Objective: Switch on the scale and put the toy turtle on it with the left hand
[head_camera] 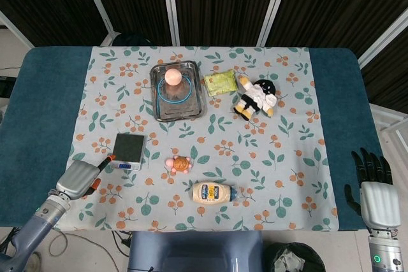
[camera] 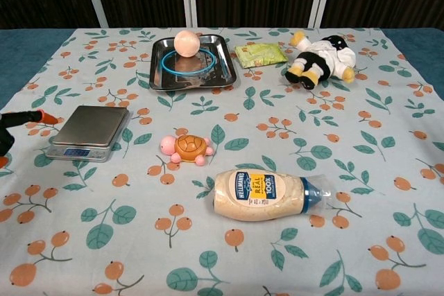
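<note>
Left robot hand (head_camera: 81, 177) — empty, one finger extended beside scale (head_camera: 128, 148), display lit.
Next: reach right, grip toy turtle (camera: 187, 148) by its shell — set it centred.

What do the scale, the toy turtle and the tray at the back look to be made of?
Scale: brushed metal platform, matte grey sheen, over a likely plastic base with a lit blue display. Toy turtle: probably soft rubber or vinyl, smooth pink body and glossy orange shell. Tray: stainless steel by its look, with a shiny reflective rim.
</note>
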You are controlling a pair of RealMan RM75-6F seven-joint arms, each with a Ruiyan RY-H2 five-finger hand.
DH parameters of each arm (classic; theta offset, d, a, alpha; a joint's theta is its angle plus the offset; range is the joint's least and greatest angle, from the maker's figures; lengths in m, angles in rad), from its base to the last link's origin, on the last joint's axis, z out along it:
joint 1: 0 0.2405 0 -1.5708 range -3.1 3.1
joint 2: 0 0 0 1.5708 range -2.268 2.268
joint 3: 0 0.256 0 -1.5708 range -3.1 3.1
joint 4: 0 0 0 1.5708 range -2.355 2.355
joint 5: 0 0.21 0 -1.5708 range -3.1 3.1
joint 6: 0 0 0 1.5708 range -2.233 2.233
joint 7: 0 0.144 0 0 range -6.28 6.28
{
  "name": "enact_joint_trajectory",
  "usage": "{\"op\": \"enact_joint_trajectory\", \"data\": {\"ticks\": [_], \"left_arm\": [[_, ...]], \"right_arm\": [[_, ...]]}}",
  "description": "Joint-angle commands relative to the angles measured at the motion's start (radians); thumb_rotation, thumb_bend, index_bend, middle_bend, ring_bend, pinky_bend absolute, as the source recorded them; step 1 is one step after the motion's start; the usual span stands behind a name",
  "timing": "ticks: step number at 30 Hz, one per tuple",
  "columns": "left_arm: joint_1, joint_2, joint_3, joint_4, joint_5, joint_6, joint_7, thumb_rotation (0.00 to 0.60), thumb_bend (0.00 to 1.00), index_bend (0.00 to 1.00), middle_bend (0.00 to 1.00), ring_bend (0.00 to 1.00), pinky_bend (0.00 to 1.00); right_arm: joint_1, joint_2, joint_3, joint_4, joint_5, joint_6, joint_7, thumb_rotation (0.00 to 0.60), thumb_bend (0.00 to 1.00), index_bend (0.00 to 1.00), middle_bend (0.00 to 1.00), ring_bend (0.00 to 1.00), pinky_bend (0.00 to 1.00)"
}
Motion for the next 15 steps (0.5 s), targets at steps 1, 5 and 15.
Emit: {"op": "enact_joint_trajectory", "data": {"ticks": [1,5,15], "left_arm": [[0.003,0.029,-0.023,-0.051,0.008,0.037,0.009,0.6,0.28,0.08,0.45,0.48,0.6],[-0.007,0.045,-0.06,-0.124,0.012,0.077,0.043,0.6,0.12,0.06,0.27,0.25,0.38],[-0.152,-0.025,-0.251,-0.342,-0.258,0.065,0.39,0.6,0.06,0.07,0.17,0.13,0.24]], "right_arm": [[0.0,0.0,0.0,0.0,0.0,0.001,0.0,0.6,0.53,0.0,0.0,0.01,0.0],[0.0,0.0,0.001,-0.001,0.0,0.001,0.0,0.6,0.53,0.0,0.0,0.01,0.0],[-0.002,0.003,0.002,-0.003,0.0,0.005,0.008,0.6,0.53,0.0,0.0,0.01,0.0]]}}
